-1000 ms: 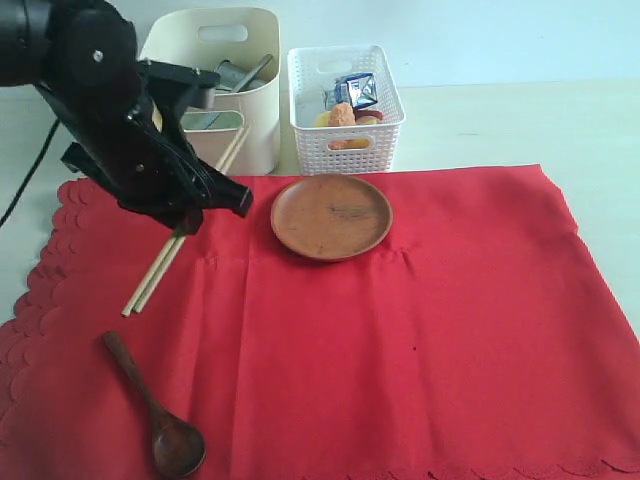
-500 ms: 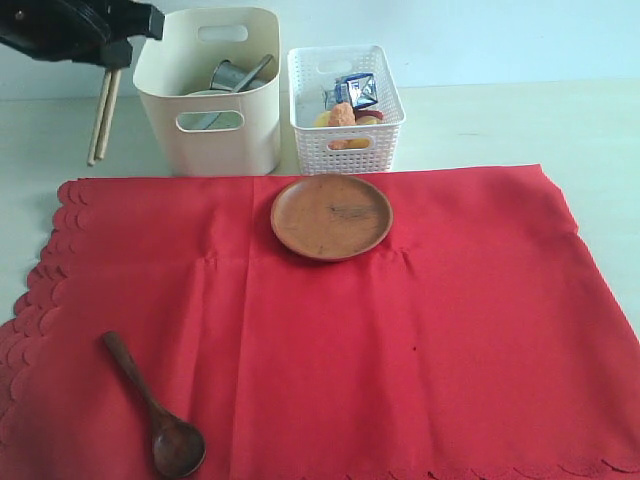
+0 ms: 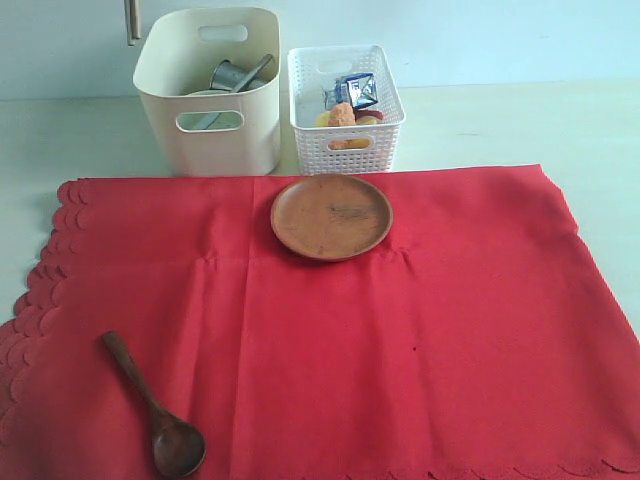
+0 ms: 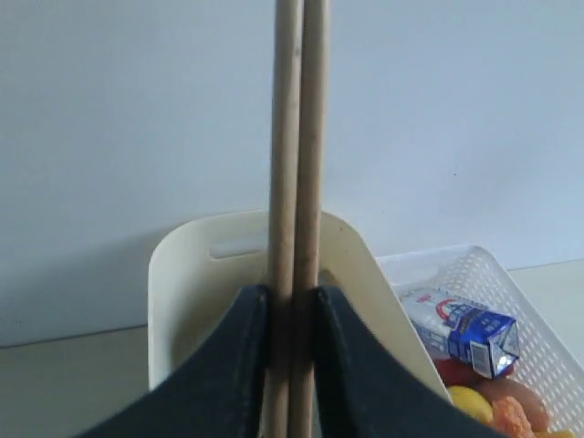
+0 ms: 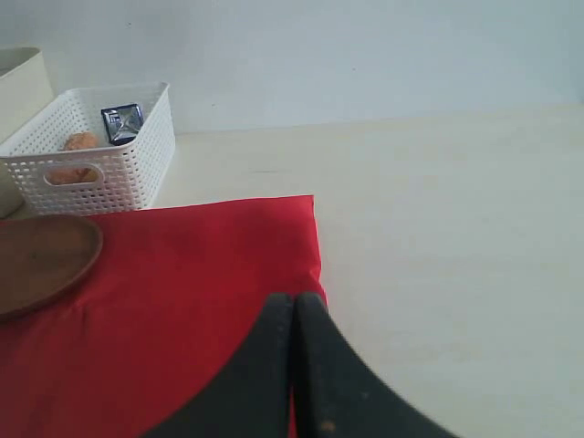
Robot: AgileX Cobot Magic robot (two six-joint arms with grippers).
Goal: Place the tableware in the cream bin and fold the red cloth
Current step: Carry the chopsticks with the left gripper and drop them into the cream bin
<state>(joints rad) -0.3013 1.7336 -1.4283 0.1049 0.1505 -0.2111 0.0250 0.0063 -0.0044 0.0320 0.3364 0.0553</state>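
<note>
My left gripper (image 4: pixel 292 290) is shut on the pair of wooden chopsticks (image 4: pixel 296 137), which point up in front of the cream bin (image 4: pixel 182 292). In the exterior view only the chopsticks' lower ends (image 3: pixel 131 22) show at the top edge, left of the cream bin (image 3: pixel 215 140), which holds a steel cup (image 3: pixel 230 74) and other tableware. On the red cloth (image 3: pixel 420 330) lie the round brown plate (image 3: pixel 331 215) and the dark wooden spoon (image 3: pixel 155 405). My right gripper (image 5: pixel 293 299) is shut and empty above the red cloth's (image 5: pixel 182 301) corner.
A white lattice basket (image 3: pixel 345 150) with food items and a blue-and-white milk carton (image 3: pixel 357 90) stands right of the cream bin. Bare pale table (image 3: pixel 520 125) lies behind and to the right of the cloth.
My left arm has risen out of the exterior view, carrying the chopsticks up from the cloth to the top edge beside the cream bin. Plate and spoon have not moved.
</note>
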